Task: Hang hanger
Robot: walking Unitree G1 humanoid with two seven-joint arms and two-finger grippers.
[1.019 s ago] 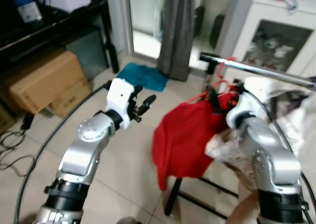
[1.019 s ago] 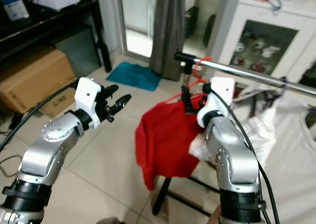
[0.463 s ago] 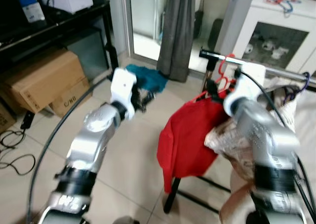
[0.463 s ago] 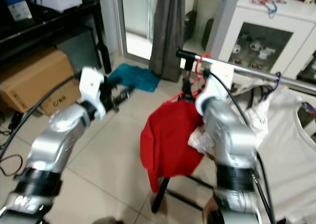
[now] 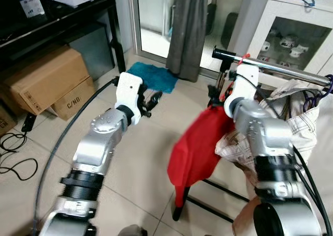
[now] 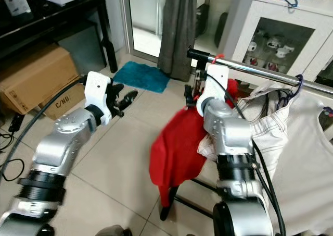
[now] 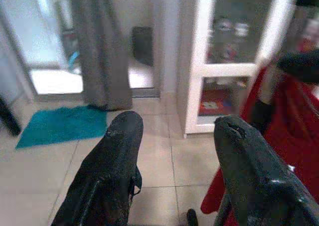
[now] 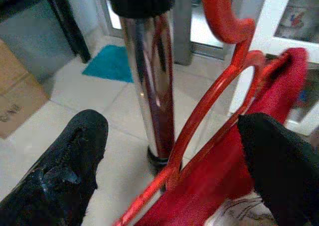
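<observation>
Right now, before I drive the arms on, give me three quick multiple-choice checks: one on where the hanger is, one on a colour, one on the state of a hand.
1. Where is the red hanger's hook?
A. over the chrome rail
B. on the floor
C. in the left hand

2. What colour is the mat by the doorway?
A. yellow
B. teal
C. white

3. How are the right hand's fingers?
A. shut tight
B. spread apart
C. folded back

Answers: 1 A, the hook curls over the rail's capped end; 2 B, it lies teal on the pale tiles; 3 B, the fingers stand wide either side of the hanger.
</observation>
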